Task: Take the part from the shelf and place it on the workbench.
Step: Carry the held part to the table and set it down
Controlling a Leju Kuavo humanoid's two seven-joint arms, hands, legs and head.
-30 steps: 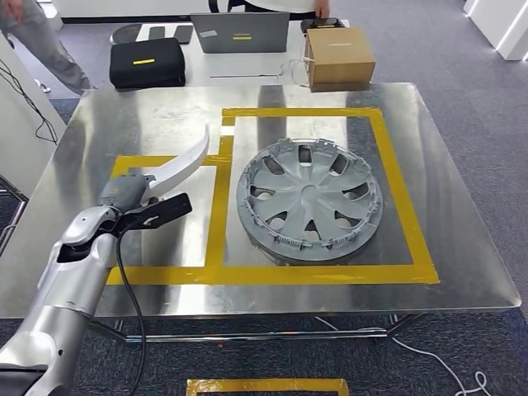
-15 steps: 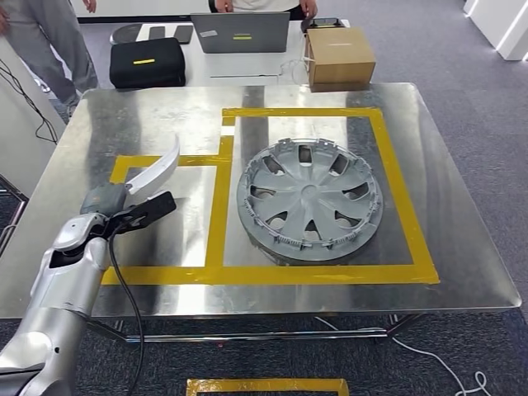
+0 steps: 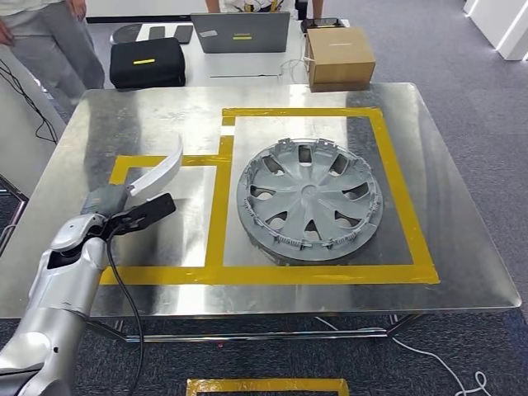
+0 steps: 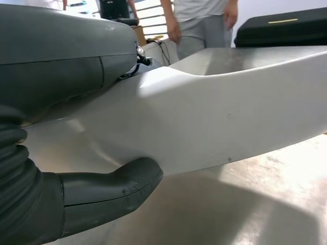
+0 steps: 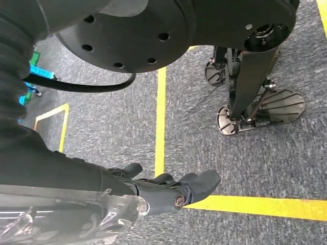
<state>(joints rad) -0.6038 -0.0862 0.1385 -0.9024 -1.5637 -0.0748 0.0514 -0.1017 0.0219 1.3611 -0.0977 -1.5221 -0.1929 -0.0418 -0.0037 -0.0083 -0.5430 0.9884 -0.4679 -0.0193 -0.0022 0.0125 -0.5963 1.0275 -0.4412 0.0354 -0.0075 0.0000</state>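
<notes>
A long curved silver-white part [image 3: 157, 172] [image 4: 216, 122] is held by my left hand [image 3: 121, 206] over the smaller yellow-taped square on the metal workbench [image 3: 460, 239]. The part slants up and away from the hand toward the table's back. In the left wrist view the thick thumb [image 4: 115, 191] presses one side of the part and the other fingers [image 4: 69, 66] lie along the opposite side. My right hand [image 5: 165, 189] hangs beside my body above grey carpet, fingers loosely extended and holding nothing.
A grey hubcap [image 3: 309, 199] lies in the larger taped rectangle to the right. Behind the workbench stand a black case [image 3: 148, 62], a laptop [image 3: 240, 31] and a cardboard box [image 3: 339, 54]. A person [image 3: 59, 41] stands at the back left.
My left arm drew back and to the left with the part, from over the tape line toward the small square's left side. It has barely moved in the last half second.
</notes>
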